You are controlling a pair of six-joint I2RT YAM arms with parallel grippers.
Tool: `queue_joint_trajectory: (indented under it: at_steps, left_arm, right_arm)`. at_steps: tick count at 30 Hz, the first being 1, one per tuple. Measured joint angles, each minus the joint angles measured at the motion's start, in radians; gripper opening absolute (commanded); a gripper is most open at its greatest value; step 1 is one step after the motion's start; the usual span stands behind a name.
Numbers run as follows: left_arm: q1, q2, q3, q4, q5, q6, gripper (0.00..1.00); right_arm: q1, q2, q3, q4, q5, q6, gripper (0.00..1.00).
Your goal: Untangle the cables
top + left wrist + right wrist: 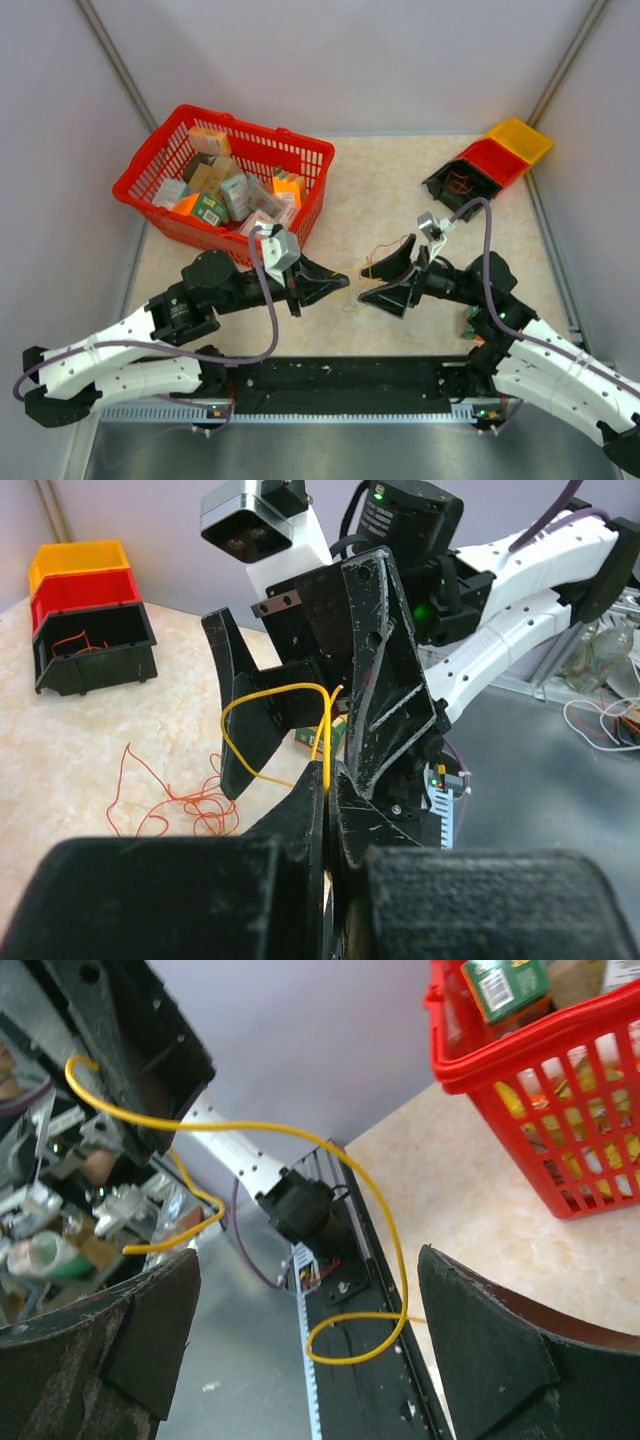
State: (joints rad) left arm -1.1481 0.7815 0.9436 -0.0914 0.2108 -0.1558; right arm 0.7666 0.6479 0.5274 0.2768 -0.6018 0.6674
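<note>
The cables are a thin yellow wire (262, 699) and a loose tangle of hair-thin orange wires (185, 805) lying on the beige table. My left gripper (330, 780) is shut on the yellow wire, which loops up from between its fingers. In the right wrist view the yellow wire (392, 1250) curls through the gap of my open right gripper (310, 1260) without being pinched. From above, the left gripper (340, 283) and right gripper (368, 284) face each other tip to tip at the table's middle, with the orange tangle (383, 250) just behind them.
A red basket (260, 128) full of small boxes stands at the back left, close to the left arm. Stacked black, red and yellow bins (490, 165) sit at the back right, and the black one holds an orange wire (80, 642). Grey walls enclose the table.
</note>
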Motion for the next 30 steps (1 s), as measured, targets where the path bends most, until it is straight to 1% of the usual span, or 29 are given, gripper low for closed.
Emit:
queue_joint_trajectory:
  at_steps: [4,7,12,17,22,24,26,27,29,30]
  left_arm:
    - [0.000,0.006,-0.012,0.031,-0.048,-0.026,0.00]
    - [0.000,0.006,-0.026,0.056,-0.098,-0.049,0.00]
    - [0.000,0.020,-0.037,0.073,-0.167,-0.076,0.00]
    - [0.000,0.035,-0.043,0.091,-0.212,-0.093,0.00]
    - [0.000,0.055,-0.045,0.098,-0.217,-0.108,0.00]
    - [0.000,0.065,-0.050,0.103,-0.216,-0.109,0.00]
    - [0.000,0.074,-0.054,0.109,-0.216,-0.112,0.00]
    - [0.000,0.078,-0.056,0.111,-0.216,-0.113,0.00]
    - [0.000,0.084,-0.059,0.116,-0.216,-0.114,0.00]
    - [0.000,0.086,-0.061,0.119,-0.216,-0.115,0.00]
  right_arm:
    - [0.022,0.001,-0.018,0.040,0.117,0.072,0.82]
    - [0.055,-0.001,-0.018,0.055,0.201,0.104,0.71]
    - [0.110,-0.015,-0.018,0.059,0.329,0.123,0.63]
    - [0.119,-0.016,-0.018,0.059,0.412,0.135,0.56]
    - [0.123,-0.016,-0.018,0.059,0.477,0.145,0.52]
    - [0.123,-0.016,-0.018,0.058,0.499,0.147,0.48]
    - [0.123,-0.016,-0.018,0.058,0.518,0.148,0.39]
    - [0.123,-0.015,-0.018,0.058,0.526,0.148,0.33]
    - [0.123,-0.012,-0.018,0.056,0.539,0.148,0.19]
    - [0.123,-0.010,-0.018,0.055,0.547,0.148,0.09]
